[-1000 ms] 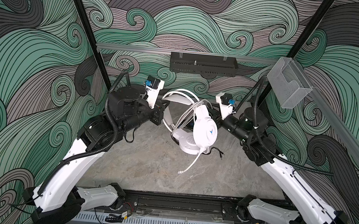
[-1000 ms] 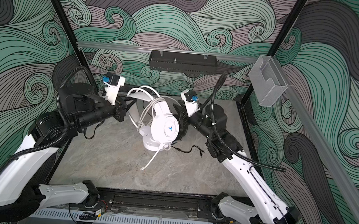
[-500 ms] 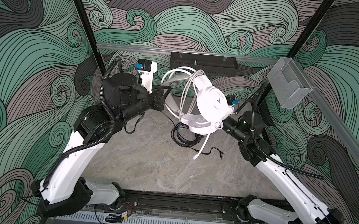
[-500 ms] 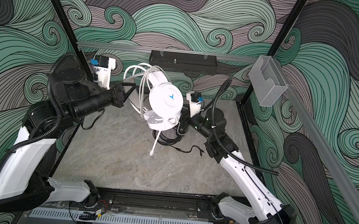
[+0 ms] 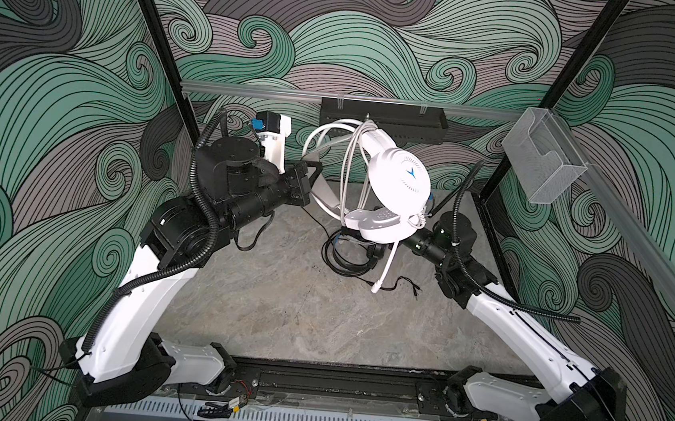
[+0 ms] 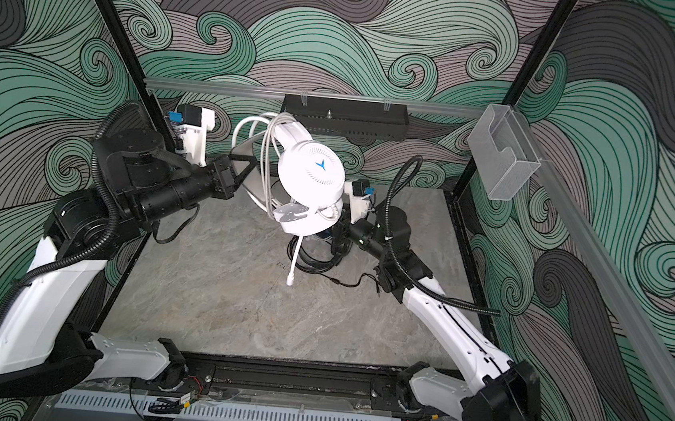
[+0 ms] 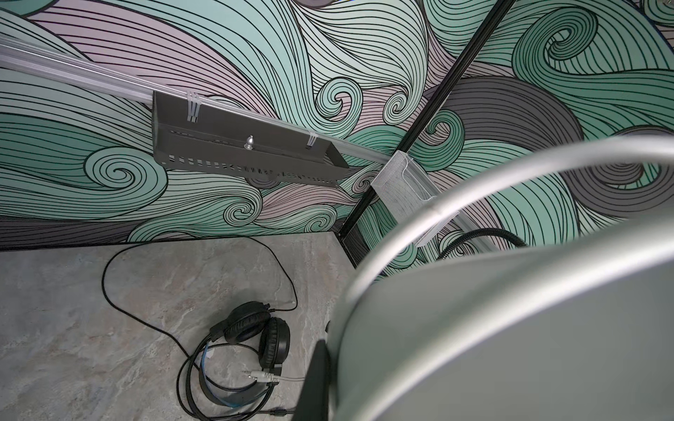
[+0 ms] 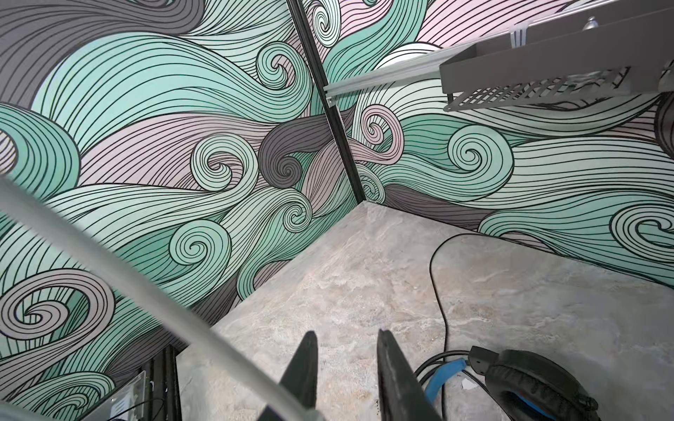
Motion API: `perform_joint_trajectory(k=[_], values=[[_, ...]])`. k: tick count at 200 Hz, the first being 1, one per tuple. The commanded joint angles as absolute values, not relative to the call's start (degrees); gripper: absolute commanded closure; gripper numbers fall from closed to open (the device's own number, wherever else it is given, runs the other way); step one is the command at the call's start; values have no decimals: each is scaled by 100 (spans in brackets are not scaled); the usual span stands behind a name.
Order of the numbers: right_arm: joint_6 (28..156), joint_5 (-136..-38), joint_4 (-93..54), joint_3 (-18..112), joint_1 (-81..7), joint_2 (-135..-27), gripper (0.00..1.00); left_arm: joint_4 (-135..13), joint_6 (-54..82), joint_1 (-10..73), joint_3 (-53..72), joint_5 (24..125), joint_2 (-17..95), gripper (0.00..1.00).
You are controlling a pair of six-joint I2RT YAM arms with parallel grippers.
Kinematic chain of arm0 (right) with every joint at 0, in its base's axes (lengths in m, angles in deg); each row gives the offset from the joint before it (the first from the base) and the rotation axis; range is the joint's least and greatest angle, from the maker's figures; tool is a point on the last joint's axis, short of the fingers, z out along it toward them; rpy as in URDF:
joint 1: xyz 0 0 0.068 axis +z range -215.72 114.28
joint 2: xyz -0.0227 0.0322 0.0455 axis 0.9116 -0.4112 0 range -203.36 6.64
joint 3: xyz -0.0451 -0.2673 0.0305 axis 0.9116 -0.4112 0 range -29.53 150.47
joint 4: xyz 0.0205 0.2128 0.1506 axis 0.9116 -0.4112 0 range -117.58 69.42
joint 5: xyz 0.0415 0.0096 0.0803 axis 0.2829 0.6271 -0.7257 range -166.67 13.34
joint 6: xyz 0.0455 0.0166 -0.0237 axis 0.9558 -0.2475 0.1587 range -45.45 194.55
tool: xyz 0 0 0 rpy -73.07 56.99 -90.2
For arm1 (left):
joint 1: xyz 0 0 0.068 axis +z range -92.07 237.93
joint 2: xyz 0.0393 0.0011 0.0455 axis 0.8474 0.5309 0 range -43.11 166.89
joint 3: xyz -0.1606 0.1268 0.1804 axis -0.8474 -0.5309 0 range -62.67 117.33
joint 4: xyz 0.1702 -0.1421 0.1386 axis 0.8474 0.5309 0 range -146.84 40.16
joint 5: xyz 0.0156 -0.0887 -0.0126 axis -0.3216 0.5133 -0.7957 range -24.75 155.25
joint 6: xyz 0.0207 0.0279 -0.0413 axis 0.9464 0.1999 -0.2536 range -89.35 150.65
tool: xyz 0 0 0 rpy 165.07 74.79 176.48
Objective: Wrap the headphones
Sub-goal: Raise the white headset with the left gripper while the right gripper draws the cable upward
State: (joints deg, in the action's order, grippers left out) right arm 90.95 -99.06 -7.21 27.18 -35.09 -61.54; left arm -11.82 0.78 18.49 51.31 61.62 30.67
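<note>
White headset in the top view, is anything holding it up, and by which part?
The left end effector, shut, holds the white headset by its grey inner headband strap. The right end effector is open and grips nothing.

Clad in white shells (image 5: 140, 298) over black joints (image 5: 177, 233), trailed by ribbed black hoses (image 5: 213, 230), topped with white camera mounts (image 5: 277, 143).

The walls (image 5: 43, 119) carry swirling waves in teal, mauve and dark grey, lined in black. The table (image 5: 277, 310) is marbled grey-beige. The white headset (image 5: 399, 179) bears a blue chevron (image 5: 412, 171); its white cable (image 5: 346, 179) matches. The black headset (image 7: 255, 328) has a blue band (image 8: 443, 375) and black cable (image 8: 431, 268). The shelf (image 5: 402, 119) is black.
</note>
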Motion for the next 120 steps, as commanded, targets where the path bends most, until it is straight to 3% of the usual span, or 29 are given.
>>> perform_joint_trajectory(k=[1,120], values=[[9204,-10012,-432,2597,-3489,-6130,69,-1778,-326,1901,5298,6242,3001,100],[9224,-9934,-365,1895,-3320,-6137,73,-1991,-549,1903,5440,6296,3028,100]])
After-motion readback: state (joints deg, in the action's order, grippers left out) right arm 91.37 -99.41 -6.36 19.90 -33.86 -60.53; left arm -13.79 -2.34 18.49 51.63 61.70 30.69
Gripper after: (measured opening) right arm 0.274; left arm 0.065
